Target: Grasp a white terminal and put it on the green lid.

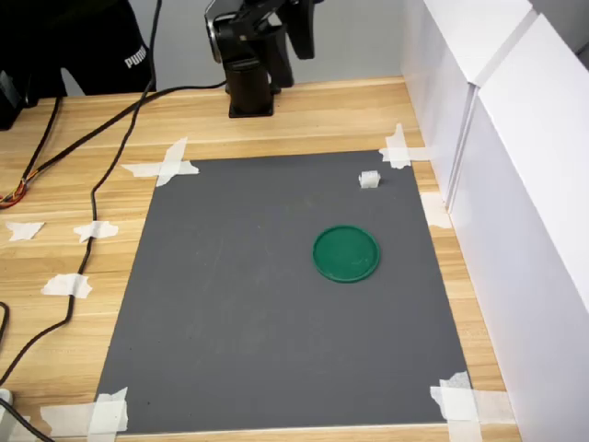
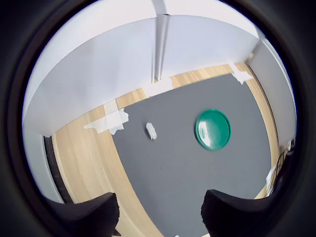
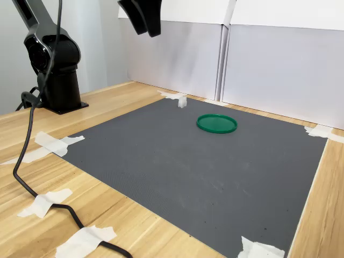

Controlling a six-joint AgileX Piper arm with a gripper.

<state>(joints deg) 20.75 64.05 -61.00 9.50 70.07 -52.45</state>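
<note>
The white terminal (image 1: pixel 369 180) (image 2: pixel 151 131) (image 3: pixel 182 101) is a tiny white block standing on the grey mat (image 1: pixel 258 322) near its far corner. The green lid (image 1: pixel 346 253) (image 2: pixel 213 129) (image 3: pixel 216 123) lies flat on the mat a short way from it, with nothing on it. My gripper (image 1: pixel 299 28) (image 2: pixel 160 217) (image 3: pixel 145 16) hangs high in the air beside the arm base (image 1: pixel 250 87), well away from both. In the wrist view its two dark fingers (image 2: pixel 94 212) stand wide apart with nothing between them.
White panels (image 1: pixel 515 184) wall off the first exterior view's right side. Black cables (image 1: pixel 92 184) trail over the wooden table on the first exterior view's left. White tape strips (image 1: pixel 166 166) hold the mat's corners. A person in black clothing (image 1: pixel 83 46) stands behind the table.
</note>
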